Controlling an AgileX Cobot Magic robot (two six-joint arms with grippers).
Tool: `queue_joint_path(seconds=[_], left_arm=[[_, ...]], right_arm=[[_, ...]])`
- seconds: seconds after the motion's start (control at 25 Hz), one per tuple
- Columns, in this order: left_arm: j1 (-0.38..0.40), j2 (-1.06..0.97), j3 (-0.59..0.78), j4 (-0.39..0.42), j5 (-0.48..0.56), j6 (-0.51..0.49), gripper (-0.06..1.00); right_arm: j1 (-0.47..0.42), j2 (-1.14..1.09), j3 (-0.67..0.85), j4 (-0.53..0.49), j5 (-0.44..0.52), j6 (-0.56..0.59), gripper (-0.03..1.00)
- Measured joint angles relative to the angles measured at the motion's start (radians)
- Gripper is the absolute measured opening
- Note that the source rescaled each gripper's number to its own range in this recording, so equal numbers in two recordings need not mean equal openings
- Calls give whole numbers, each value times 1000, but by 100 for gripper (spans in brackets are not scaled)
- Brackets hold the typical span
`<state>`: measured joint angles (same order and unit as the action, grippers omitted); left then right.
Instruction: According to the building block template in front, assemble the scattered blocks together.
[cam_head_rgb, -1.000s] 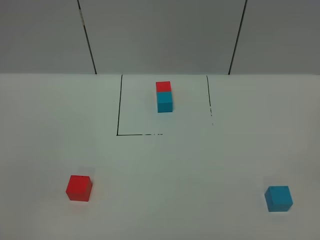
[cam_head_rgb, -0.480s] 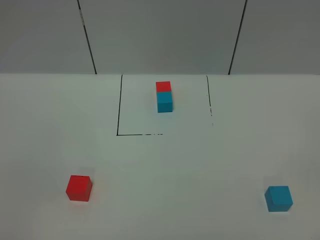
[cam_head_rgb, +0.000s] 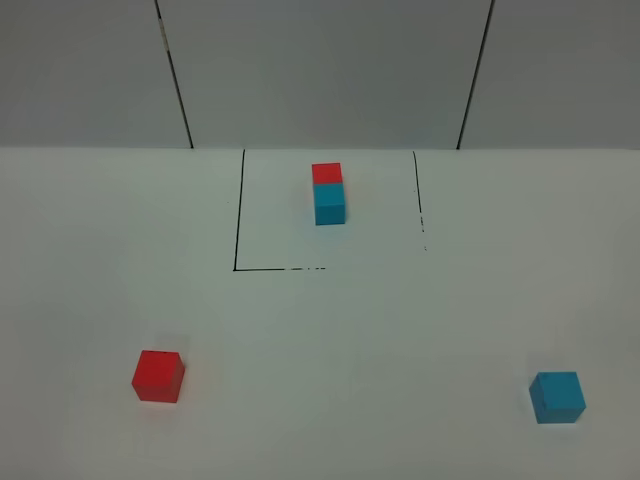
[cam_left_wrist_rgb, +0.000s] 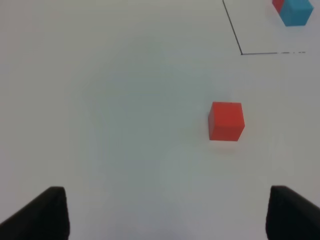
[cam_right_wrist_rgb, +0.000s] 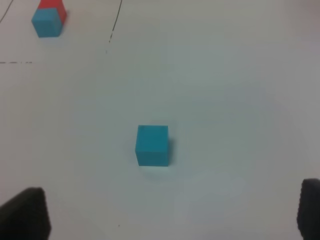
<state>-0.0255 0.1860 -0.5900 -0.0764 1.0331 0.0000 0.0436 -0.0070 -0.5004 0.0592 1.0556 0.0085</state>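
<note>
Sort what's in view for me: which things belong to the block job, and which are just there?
Job:
- template, red and teal joined
- red cube, loose
- teal cube, loose

Just there:
- black outline marked around the template
- wall behind

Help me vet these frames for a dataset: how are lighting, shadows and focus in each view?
Exterior high: even, soft light, no glare; red cube and teal cube sharp, with faint shadows. Left wrist: cube fairly crisp, left tool dark and blurred at the frame edge. Right wrist: softer overall, right tool likewise blurred.
</note>
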Motion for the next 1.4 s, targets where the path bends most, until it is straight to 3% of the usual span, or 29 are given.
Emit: queue_joint_path(seconds=[0.2,0.48,0.68,0.88,1.08,1.4], left_arm=[[0,403,-118,-34,74,-7,86],[-3,943,-319,-106,49,22,86],[-105,1219,-442,-113,6,20,86],[-233,1416,-514,-54,-38,-53,86],[-252,1534,-519,13,-95,-129,86],[-259,1643,-525,-60,-192,-69,86]], right_arm=[[0,0,0,0,0,0,100],[0,0,0,0,0,0,100],[0,0,0,0,0,0,100],[0,0,0,0,0,0,100],[0,0,0,0,0,0,100],[0,0,0,0,0,0,100]])
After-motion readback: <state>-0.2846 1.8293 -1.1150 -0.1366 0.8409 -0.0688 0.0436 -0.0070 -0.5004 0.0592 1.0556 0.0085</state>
